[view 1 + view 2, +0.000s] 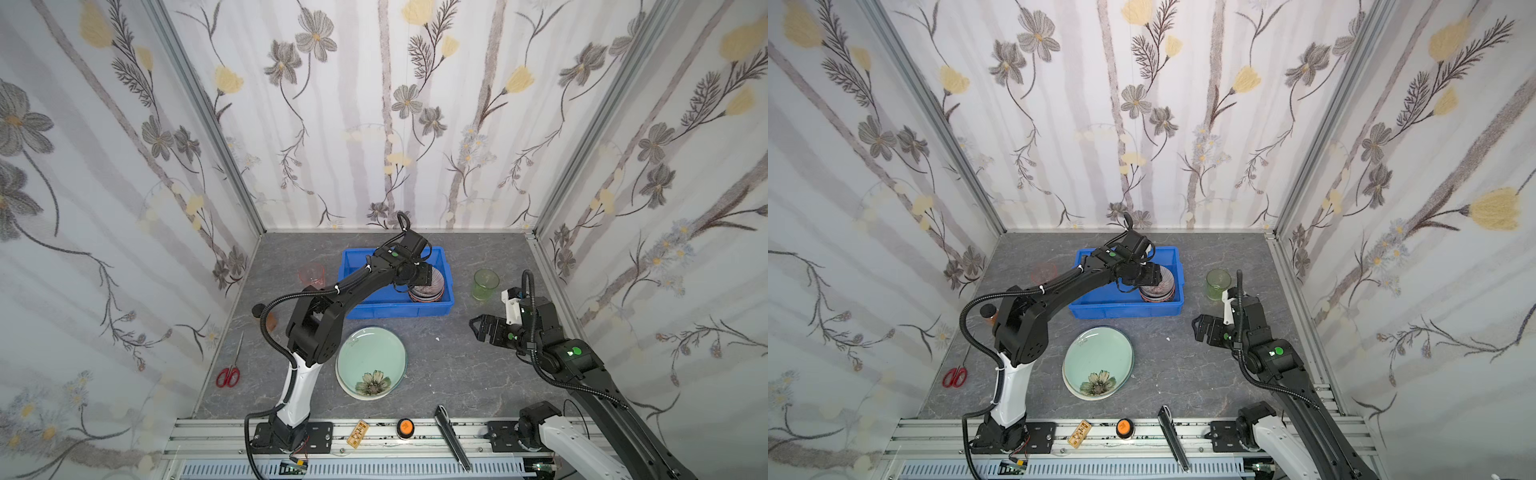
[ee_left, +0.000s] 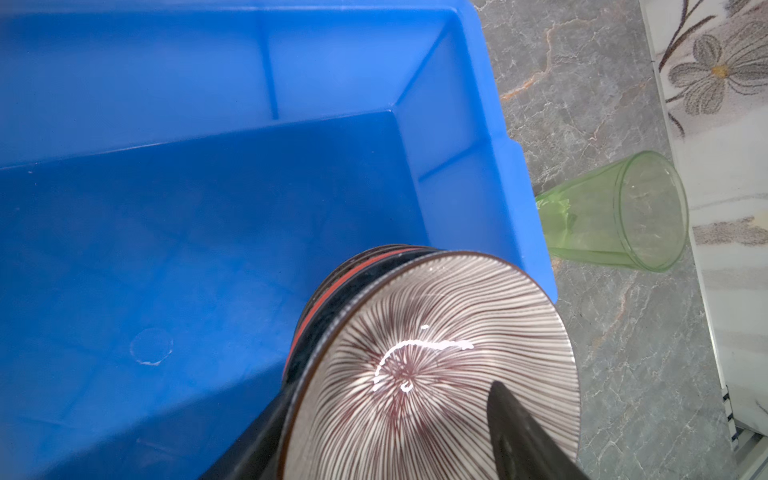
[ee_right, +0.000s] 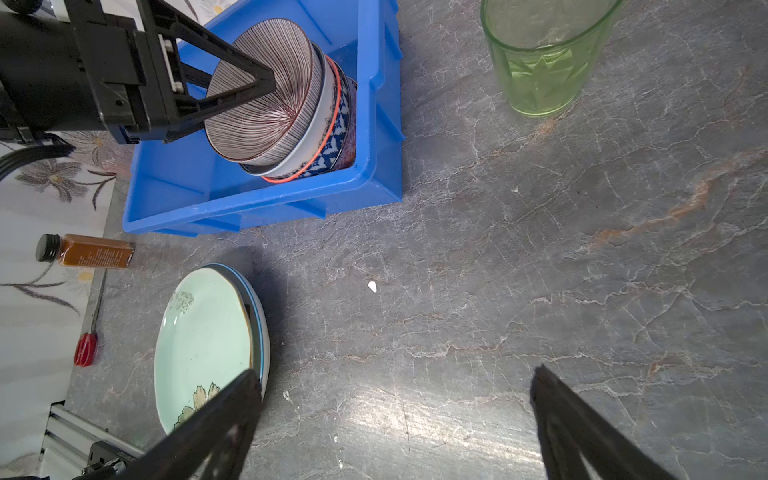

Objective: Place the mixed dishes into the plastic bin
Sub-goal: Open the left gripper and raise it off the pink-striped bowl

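Open room first: the grey marble-look surface (image 3: pixel 540 249) was bare across its near right part. My right hand (image 3: pixel 397 374) hung over that patch, jaws spread wide, nothing between them. The left side was tighter, with red-handled scissors (image 1: pixel 228 374) along the left edge and an amber jar (image 3: pixel 95 251) with a black cap near that edge.

The blue bin (image 1: pixel 395 309), smooth moulded plastic, rectangular, lipped rim, sat mid-surface towards the far edge. Most of its floor was free. A stack of bowls (image 3: pixel 332 137) filled only its near right corner, close to both walls. They were glazed ceramic, with a blue-white pattern and an orange rim line lower down. A striped bowl (image 2: pixel 436 353) with fine dark radial lines sat on top.

My left hand (image 2: pixel 390 399) was at that top bowl, jaws parted, one finger inside it and one outside the rim. Neither pressed the wall as far as I could see, so it gripped nothing.

Outside the bin:
- Green tumbler (image 1: pixel 485 284), clear faceted glass, upright between the bin's right wall and the right edge.
- Pink tumbler (image 1: pixel 311 275), upright just beside the bin's left wall.
- Pale green plate (image 1: pixel 371 359), glossy, with a painted flower, stacked on a second plate (image 3: pixel 262 332) towards the near edge.
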### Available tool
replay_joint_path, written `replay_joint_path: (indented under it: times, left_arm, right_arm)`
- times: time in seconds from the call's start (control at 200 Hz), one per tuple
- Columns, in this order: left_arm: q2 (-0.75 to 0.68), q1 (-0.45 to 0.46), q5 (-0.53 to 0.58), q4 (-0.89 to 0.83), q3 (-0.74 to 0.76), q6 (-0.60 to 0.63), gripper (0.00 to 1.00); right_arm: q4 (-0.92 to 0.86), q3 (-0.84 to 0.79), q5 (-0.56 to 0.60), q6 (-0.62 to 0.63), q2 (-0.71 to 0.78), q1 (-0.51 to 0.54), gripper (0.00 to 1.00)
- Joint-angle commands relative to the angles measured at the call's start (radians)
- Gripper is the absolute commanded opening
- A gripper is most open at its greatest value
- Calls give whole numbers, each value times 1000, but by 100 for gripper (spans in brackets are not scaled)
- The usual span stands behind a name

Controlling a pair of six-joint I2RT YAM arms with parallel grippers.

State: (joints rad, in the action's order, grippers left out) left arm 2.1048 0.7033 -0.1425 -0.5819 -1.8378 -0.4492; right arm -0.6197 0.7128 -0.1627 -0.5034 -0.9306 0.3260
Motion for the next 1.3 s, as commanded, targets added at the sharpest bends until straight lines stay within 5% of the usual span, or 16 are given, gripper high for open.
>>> replay_joint_path:
  times: [0.0,0.42,1.294]
  left_arm:
    - [-2,4,0,-1,-11,-2,81]
    - [-46,4,15,-2,-6,1,100]
    - [-59,42,33,2,31,-32,100]
  right_arm:
    - [29,11,-6,7,-4,1,100]
    - [22,13,0,8,0,1,100]
    - [14,0,5,3,18,-2,100]
